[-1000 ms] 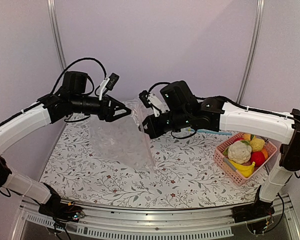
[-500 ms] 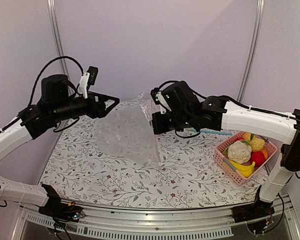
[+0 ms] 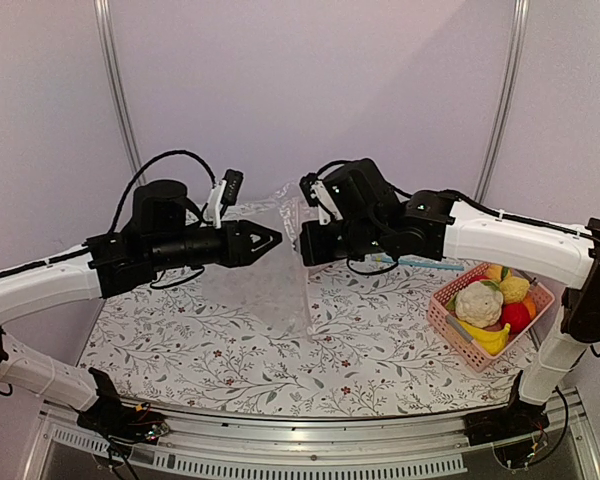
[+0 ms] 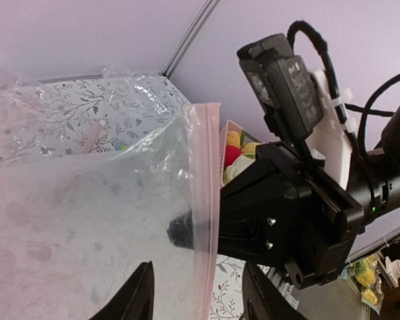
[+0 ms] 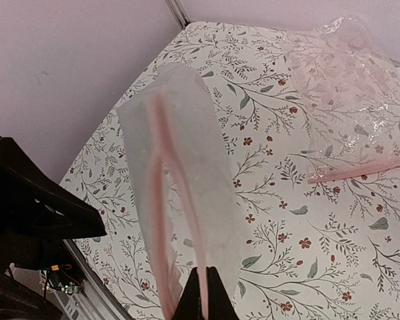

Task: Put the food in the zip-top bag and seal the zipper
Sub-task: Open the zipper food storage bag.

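From the top camera we see the zip-top bag (image 3: 265, 295) hanging over the table (image 3: 380, 350) between both arms, with the right gripper (image 3: 304, 247) clenched on its top edge. The food (image 3: 485, 300) sits in the pink basket (image 3: 442, 322), well apart.

In the left wrist view, the left gripper (image 4: 197, 303) is released. Its jaws straddle the zipper (image 4: 204, 200) without pinching it.

In the right wrist view, shut fingertips (image 5: 203, 297) pinch the film, and a second bag (image 5: 347, 87) lies beyond.

We judge two risks. If the left jaws catch both layers, the mouth will not open, and a hard pull could slip the film from the right grip.
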